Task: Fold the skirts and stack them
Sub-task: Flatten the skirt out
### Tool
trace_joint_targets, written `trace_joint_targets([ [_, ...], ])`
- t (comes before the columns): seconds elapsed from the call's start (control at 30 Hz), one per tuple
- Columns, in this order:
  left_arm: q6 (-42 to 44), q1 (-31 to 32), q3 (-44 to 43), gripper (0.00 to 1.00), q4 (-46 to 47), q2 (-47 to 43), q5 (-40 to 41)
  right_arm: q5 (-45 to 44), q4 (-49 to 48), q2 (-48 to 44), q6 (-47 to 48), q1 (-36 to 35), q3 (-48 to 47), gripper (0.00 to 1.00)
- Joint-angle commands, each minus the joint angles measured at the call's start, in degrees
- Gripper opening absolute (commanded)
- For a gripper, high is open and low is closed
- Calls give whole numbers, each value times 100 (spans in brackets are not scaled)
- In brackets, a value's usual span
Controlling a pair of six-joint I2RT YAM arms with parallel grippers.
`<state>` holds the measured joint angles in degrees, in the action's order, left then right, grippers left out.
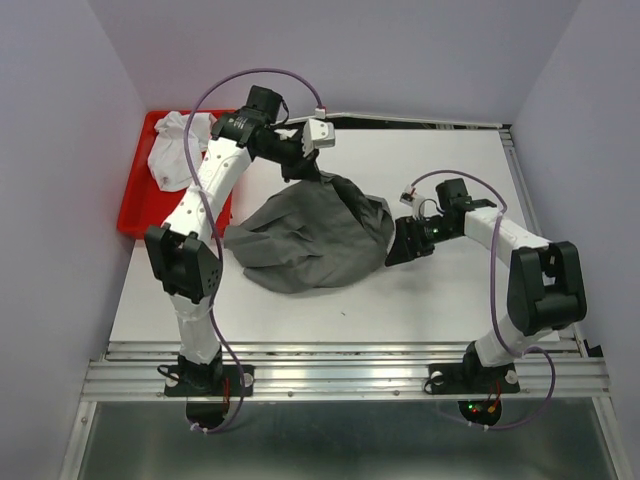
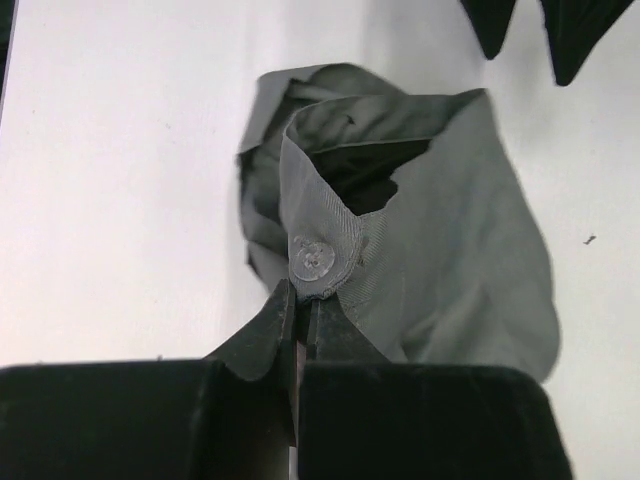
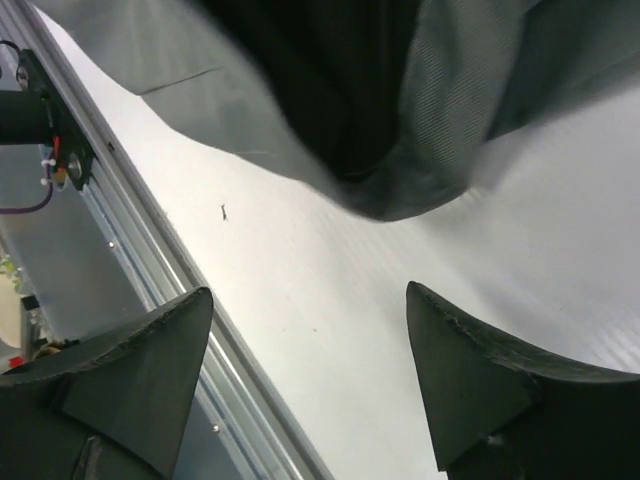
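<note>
The dark grey skirt (image 1: 310, 235) lies bunched in the middle of the white table. My left gripper (image 1: 303, 170) is shut on its waistband by the clear button (image 2: 313, 258) and lifts that far edge; the rest hangs below in the left wrist view (image 2: 450, 250). My right gripper (image 1: 402, 243) is open and empty, just right of the skirt's right edge; the cloth shows ahead of its fingers (image 3: 400, 110). The white skirt (image 1: 172, 150) lies crumpled in the red tray (image 1: 135, 205) at the far left.
The left arm reaches over the tray. A metal rail (image 1: 340, 360) runs along the table's near edge and shows in the right wrist view (image 3: 150, 250). Grey walls close in the left, right and back.
</note>
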<state>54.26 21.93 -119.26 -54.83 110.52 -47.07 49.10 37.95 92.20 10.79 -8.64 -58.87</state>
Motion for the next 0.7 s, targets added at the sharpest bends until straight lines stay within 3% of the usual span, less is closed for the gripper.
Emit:
trace_joint_targets([
  [0.0, 154, 118, 34, 0, -256, -794, -971, 127, -630, -264, 344, 29, -81, 84],
  [0.17, 462, 101, 992, 0, 288, -2033, -796, -760, -1280, -571, 828, 29, 200, 91],
  [0.3, 770, -57, 1317, 0, 271, -2561, -777, -1367, -1641, -826, 1564, 29, 437, 95],
  [0.37, 1383, -171, 1397, 0, -35, -2737, -1022, -1509, -1913, -897, 1838, 29, 631, 96],
  [0.43, 1578, -233, 1528, 0, -125, -2921, -1287, -1291, -2159, -967, 2137, 29, 771, 99],
  [0.53, 1114, -233, 1880, 0, 322, -3097, -1340, -528, -2407, -1099, 2480, 29, 860, 100],
  [0.67, 736, -233, 2091, 0, 657, -3133, -1209, 125, -1670, -985, 3164, 29, 500, 100],
])
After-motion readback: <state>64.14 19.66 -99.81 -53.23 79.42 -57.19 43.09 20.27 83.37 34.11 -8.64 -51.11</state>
